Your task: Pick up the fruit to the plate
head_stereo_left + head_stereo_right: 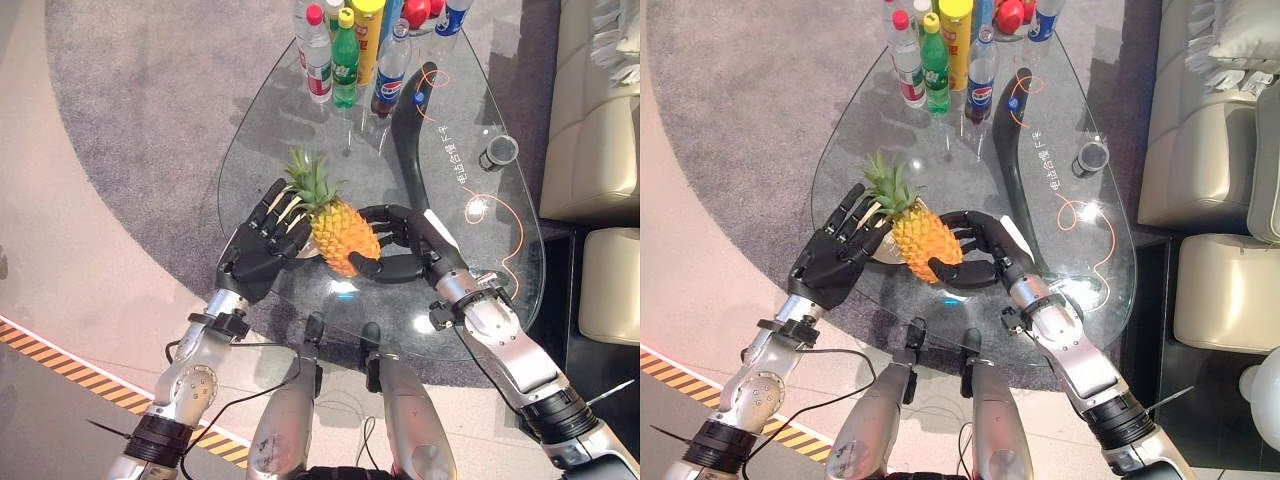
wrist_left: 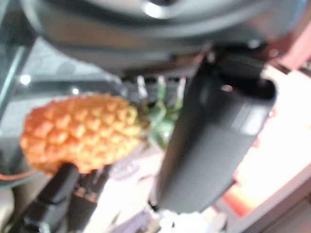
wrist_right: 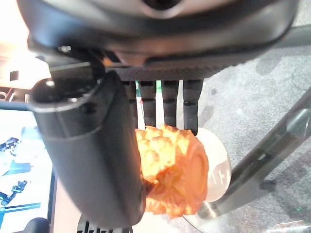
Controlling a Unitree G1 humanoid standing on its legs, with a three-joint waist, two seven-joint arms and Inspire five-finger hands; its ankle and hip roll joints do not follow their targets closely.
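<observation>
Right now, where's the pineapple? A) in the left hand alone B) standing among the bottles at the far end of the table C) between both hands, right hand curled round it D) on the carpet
C: the pineapple sits between the two hands, the right hand curled round its body with thumb beneath, the left hand with straight fingers against its leafy side.

The plate (image 1: 883, 250) is lying almost wholly hidden under the pineapple (image 1: 923, 240) and the left hand (image 1: 830, 258), with only a pale sliver showing between them. The right hand (image 1: 975, 250) is covering the pineapple's right side. The rear bottles (image 1: 345, 45) at the table's (image 1: 500, 290) far end are running off the top edge, the front ones' caps wholly in view. The left wrist view is showing everything blurred, the pineapple's leaves especially.
</observation>
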